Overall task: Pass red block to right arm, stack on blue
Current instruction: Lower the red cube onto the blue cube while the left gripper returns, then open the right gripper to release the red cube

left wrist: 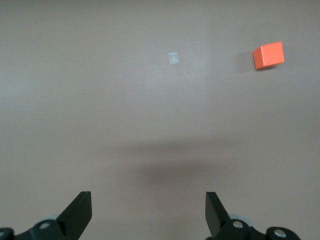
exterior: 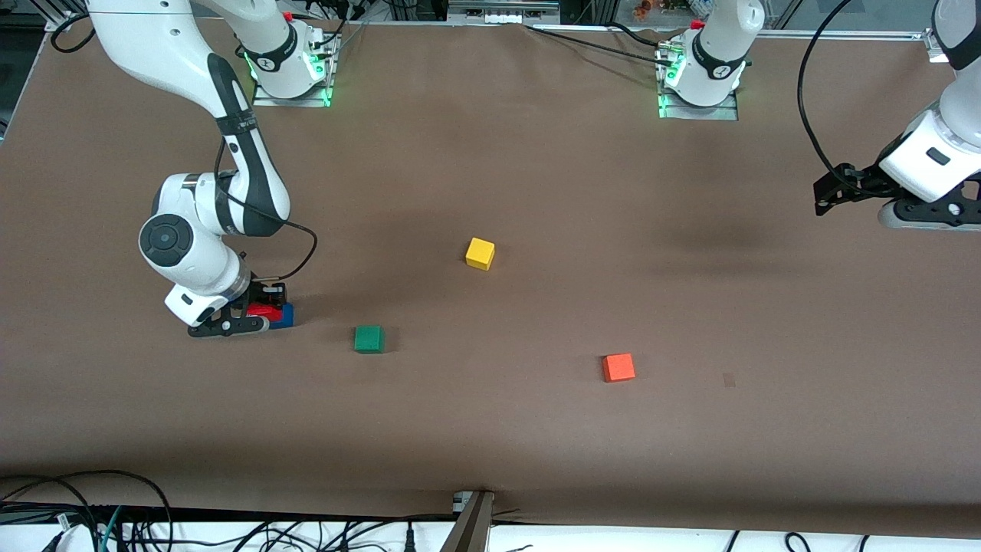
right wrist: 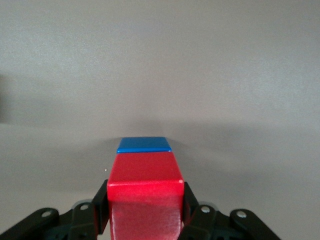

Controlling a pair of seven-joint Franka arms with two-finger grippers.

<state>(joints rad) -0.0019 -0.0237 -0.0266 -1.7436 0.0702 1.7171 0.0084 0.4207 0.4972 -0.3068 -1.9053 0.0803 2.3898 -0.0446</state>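
The red block (right wrist: 145, 180) is clamped between the black fingers (right wrist: 101, 205) of my right gripper (right wrist: 145, 200), which is shut on it. The blue block (right wrist: 144, 144) shows just past the red block's top edge. In the front view the right gripper (exterior: 257, 313) is low at the right arm's end of the table. There the red block (exterior: 264, 310) sits against and partly over the blue block (exterior: 285, 316). I cannot tell whether the red block rests on the blue one. My left gripper (exterior: 821, 198) hangs open with nothing in it over the left arm's end of the table; in its own wrist view the left gripper (left wrist: 148, 200) has only bare table between its fingers.
A green cube (exterior: 369, 338) lies beside the blue block, toward the table's middle. A yellow cube (exterior: 480, 253) sits mid-table. The orange cube (exterior: 618, 367), also in the left wrist view (left wrist: 268, 55), lies nearer the front camera. A small tape patch (exterior: 729, 379) marks the brown table (exterior: 536, 445).
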